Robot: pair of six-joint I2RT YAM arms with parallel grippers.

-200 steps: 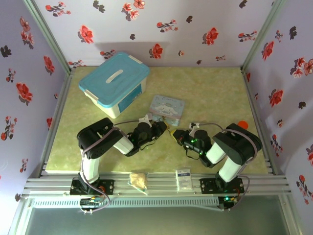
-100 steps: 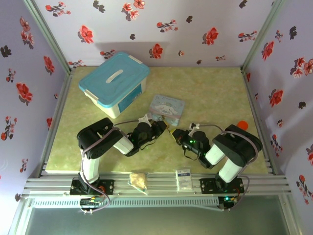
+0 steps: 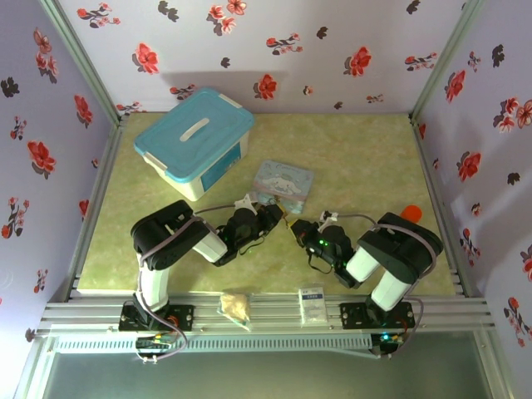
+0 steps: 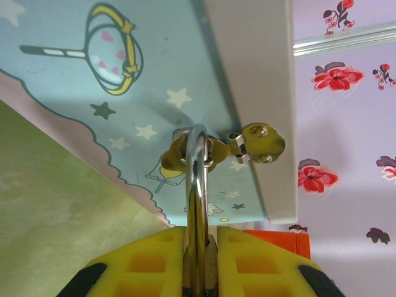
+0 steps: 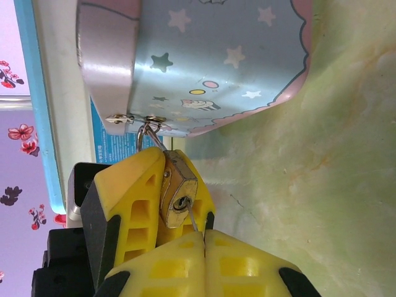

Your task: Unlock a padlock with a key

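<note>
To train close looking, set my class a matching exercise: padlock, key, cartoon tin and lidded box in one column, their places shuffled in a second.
Column one
1 padlock
2 key
3 cartoon tin
4 lidded box

Column two
a far left of the table
b clamped in the left gripper
c pinched in the right gripper
d mid-table, just beyond both grippers

Pairs: 1-b, 2-c, 3-d, 4-a

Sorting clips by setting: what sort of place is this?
Probably a mock-up robot test cell, not a real room: flower-print walls boxing in a green table, edged by an aluminium rail.
</note>
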